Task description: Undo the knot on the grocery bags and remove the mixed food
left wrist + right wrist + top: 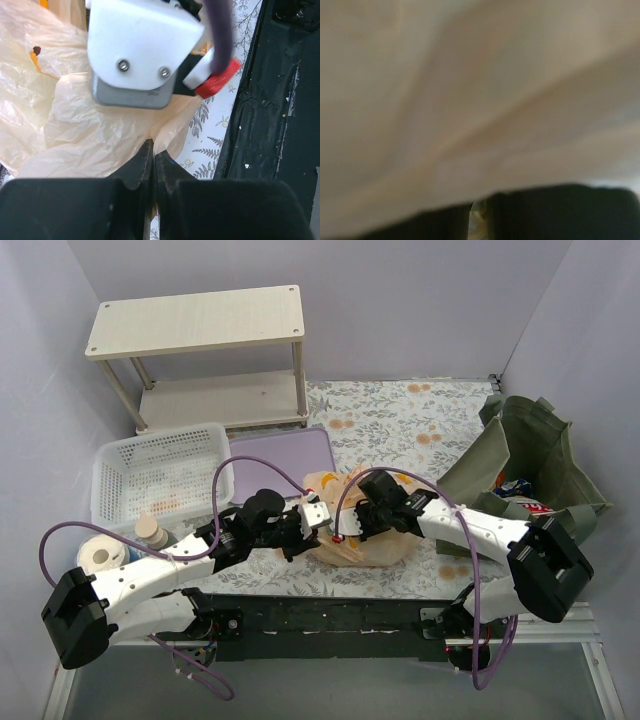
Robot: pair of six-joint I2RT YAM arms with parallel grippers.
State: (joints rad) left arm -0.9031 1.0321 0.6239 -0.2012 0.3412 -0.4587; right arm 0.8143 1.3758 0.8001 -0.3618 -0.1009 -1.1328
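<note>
The peach-orange grocery bag (372, 540) lies crumpled on the floral cloth, just in front of both arms. My left gripper (316, 516) is at its left side. In the left wrist view the jaws (152, 150) are shut on a fold of the bag's plastic (90, 135). My right gripper (352, 524) presses into the bag from the right, and its white body (140, 45) fills the top of the left wrist view. Blurred plastic (480, 90) covers the right wrist view, with the fingers (540, 215) nearly together beneath it. The knot is hidden. A snack bag (522, 496) shows inside the tote.
An olive-green tote (535, 455) stands at the right. A white basket (160, 475) and a lavender tray (290, 462) are at the left, with a two-tier shelf (200, 330) behind. A paper roll (100, 555) and a small bottle (150, 532) sit near the left arm.
</note>
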